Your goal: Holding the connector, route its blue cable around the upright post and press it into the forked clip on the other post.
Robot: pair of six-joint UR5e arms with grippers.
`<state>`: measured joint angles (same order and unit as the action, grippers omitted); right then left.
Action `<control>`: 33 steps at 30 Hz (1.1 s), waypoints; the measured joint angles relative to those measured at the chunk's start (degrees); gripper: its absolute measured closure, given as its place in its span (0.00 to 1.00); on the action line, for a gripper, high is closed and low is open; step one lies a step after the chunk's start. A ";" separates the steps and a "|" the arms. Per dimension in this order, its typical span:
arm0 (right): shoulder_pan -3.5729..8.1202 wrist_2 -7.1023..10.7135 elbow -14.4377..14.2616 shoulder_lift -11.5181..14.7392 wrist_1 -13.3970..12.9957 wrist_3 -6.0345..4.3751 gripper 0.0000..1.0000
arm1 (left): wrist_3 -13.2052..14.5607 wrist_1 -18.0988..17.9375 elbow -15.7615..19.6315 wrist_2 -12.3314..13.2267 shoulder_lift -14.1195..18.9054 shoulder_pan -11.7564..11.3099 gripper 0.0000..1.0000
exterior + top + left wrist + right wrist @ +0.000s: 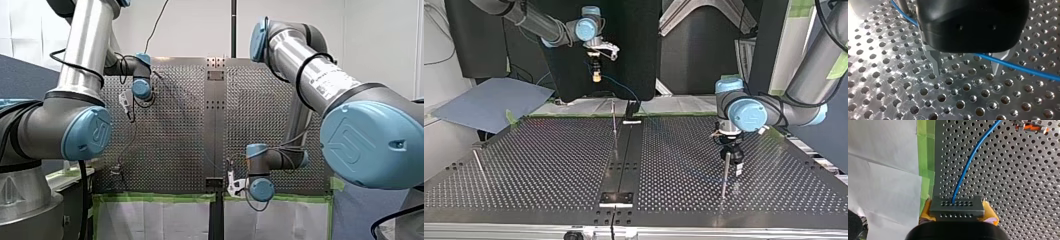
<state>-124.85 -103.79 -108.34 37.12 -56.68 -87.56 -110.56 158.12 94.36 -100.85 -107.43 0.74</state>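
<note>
My right end effector (958, 212) is clamped on the connector (957, 206) above the tabletop's (1003, 185) taped edge, while my left end effector (967, 67) stands open over the blue cable (1023, 68) beside a post (902, 6); routing looks begun, clip seating outstanding.

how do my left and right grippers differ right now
My right gripper is shut on the connector; my left gripper is open and holds nothing. The right one shows yellow pads; the left one has bare metal fingers. In the top view the right one hangs high over the far edge of the table, while the left one sits low beside a post. Shared: the blue cable runs by both.
</note>
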 joint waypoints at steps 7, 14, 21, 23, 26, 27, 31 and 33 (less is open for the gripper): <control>2.29 3.14 -0.16 0.04 -1.79 0.11 1.00 | 0.06 0.00 -0.05 -0.13 0.01 0.00 0.00; 4.26 6.99 -0.17 0.04 -3.67 0.94 1.00 | 0.14 0.00 -0.06 -0.43 0.01 -0.02 0.00; 5.99 10.96 -0.17 0.05 -4.22 1.39 1.00 | 0.17 0.07 -0.06 -0.47 0.01 0.02 0.00; 6.52 12.21 -0.17 0.06 -4.32 1.50 1.00 | 0.17 0.13 -0.06 -0.50 0.02 0.04 0.00; 7.25 13.89 -0.18 0.07 -4.83 1.50 1.00 | 0.13 0.16 -0.06 -0.46 0.01 0.06 0.00; 7.45 14.38 -0.17 0.07 -4.96 1.48 1.00 | 0.07 0.14 -0.05 -0.42 0.01 0.06 0.00; 8.03 16.14 -0.17 0.06 -5.13 1.50 1.00 | -1.31 -0.04 -0.01 0.50 0.02 -0.01 0.00; 8.11 16.44 -0.17 0.05 -5.13 1.54 1.00 | -2.22 -0.25 0.00 1.30 0.03 -0.12 0.00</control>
<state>-116.74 -87.35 -108.51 37.17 -61.81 -86.02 -112.78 157.87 94.35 -99.55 -107.40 0.62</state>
